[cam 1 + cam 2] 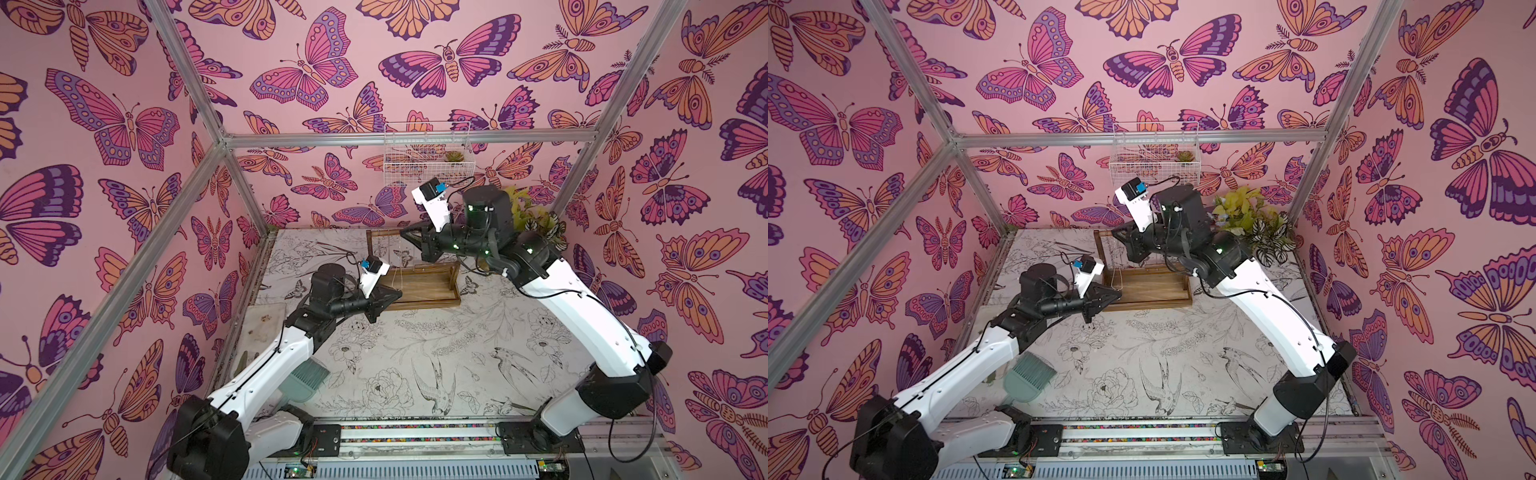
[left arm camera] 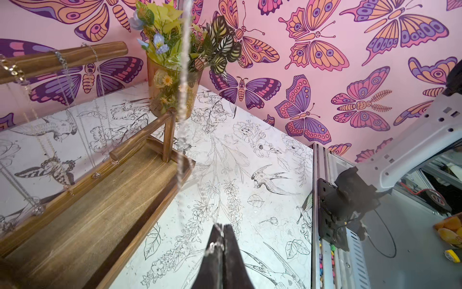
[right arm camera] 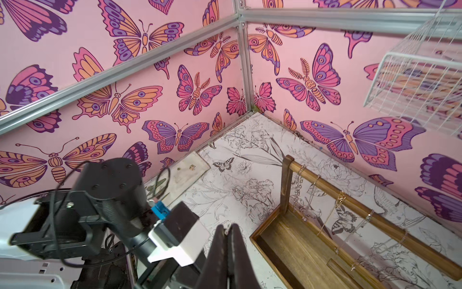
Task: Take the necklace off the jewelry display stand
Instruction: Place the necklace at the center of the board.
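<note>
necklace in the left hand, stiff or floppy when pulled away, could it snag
Likely floppy: the necklace is a thin chain that runs in a slightly wavy line up from the shut left hand. Probably light and apt to slip, since only a few links sit in the pinch. It might snag: other chains hang on the stand close by.

Bright, even light is flooding the booth from above, leaving only soft shadows on the tabletop. The wide lenses are stretching the butterfly walls toward the picture edges. Close to the left wrist lens, the necklace is blurring.
</note>
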Tool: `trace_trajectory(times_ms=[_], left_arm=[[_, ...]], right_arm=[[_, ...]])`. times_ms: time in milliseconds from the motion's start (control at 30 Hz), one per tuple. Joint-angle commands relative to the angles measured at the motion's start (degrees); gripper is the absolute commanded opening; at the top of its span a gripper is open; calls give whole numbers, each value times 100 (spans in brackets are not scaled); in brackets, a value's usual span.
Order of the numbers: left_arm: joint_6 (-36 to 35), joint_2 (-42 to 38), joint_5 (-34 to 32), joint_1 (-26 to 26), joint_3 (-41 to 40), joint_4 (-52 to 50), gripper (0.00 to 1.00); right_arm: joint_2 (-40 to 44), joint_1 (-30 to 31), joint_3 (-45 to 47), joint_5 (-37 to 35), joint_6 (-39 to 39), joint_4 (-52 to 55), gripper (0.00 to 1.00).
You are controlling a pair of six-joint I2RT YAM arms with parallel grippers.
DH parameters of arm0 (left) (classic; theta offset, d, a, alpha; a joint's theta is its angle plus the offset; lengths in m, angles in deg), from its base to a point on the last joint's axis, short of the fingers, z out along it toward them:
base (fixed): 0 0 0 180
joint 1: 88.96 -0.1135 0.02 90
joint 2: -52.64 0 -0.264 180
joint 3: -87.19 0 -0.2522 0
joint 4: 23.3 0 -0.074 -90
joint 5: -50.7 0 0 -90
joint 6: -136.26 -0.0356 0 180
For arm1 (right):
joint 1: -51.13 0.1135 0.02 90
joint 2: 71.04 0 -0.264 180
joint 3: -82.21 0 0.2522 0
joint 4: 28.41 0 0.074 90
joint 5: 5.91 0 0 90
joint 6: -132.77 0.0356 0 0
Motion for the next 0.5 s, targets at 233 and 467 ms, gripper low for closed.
trace_trajectory(times_ms=[233,467], left_arm=[[763,-1236,-917,319,-895,-1258,0],[1342,-1791,-1559,618,-1149,-2031,0]], right_arm=[[-102,106,745,290,464,-690,0],[-236,118,1284,468,685,-1085,0]])
